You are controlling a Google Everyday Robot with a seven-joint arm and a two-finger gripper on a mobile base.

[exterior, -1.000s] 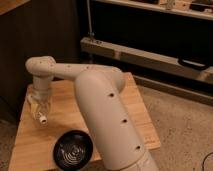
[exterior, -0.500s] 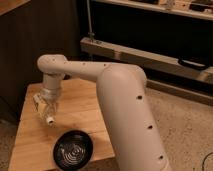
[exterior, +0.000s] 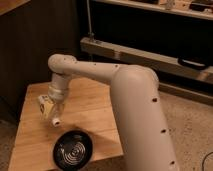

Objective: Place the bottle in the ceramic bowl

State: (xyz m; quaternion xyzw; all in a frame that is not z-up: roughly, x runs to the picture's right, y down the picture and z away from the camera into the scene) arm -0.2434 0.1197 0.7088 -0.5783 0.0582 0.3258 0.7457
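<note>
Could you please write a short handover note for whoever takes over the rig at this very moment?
Gripper: shut on the bottle, above the left part of the wooden table. The bottle is tilted, with its white cap end pointing down.
Ceramic bowl: upright and empty, on the table near its front edge, below and slightly right of the bottle in the camera view.
Done: the bottle is grasped and appears clear of the table.
Left: move over the bowl, lower, release the bottle inside.

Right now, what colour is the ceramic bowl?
Black, with pale centre rings: the ceramic bowl, camera view. The gripper holds the bottle up-left of it.
</note>
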